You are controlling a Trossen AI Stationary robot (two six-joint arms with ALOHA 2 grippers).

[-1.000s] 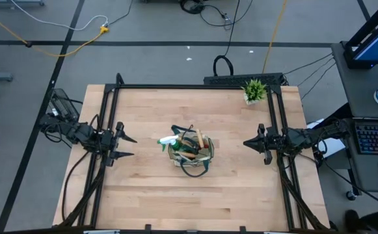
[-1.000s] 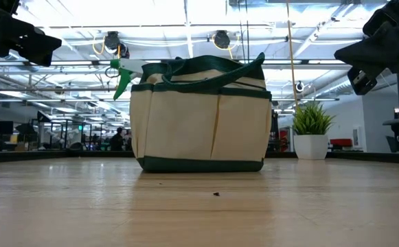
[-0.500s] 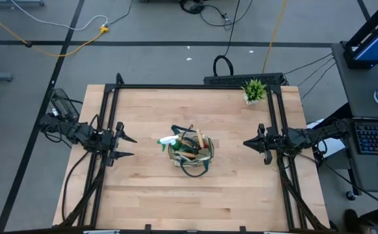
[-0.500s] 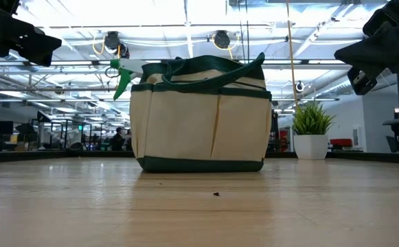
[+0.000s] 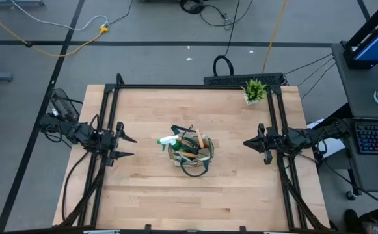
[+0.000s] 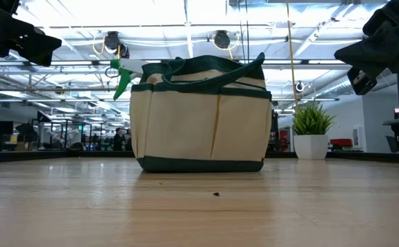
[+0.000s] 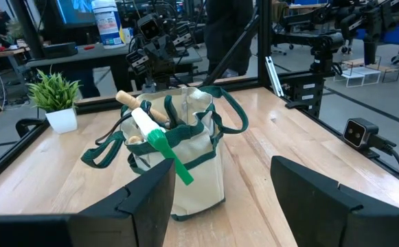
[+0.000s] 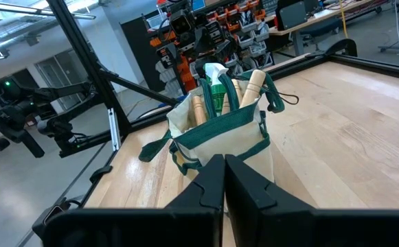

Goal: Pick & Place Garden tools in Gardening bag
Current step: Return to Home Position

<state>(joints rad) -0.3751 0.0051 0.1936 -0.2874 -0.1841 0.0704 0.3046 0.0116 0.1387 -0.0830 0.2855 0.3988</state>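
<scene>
Seen from above, the gardening bag point(image 5: 207, 155) stands at the centre of the frame on the wooden table point(image 5: 143, 192), well apart from both arms. The left gripper point(image 5: 132, 147) is at the table's left side and the right gripper point(image 5: 246, 142) at its right side, each pointing toward the bag. That view shows the left fingers forked. The left wrist view confirms it: its fingers point(image 7: 144, 206) are partly open with nothing between them. The right wrist view shows the other pair pressed together along their length, gripping nothing. The low view shows none of the bag's contents except the spray bottle point(image 6: 123, 72), whose white head and green trigger jut over the rim at the bag's upper left. It does give the bag's side: tan panels divided by pocket seams, a dark green band along base and rim, and dark green handles draped across the top. The wrist views look into the mouth, where wooden handles point(image 8: 252, 86) lean upward beside the bottle. A potted plant point(image 5: 254, 90) stands at the table's upper right corner.
</scene>
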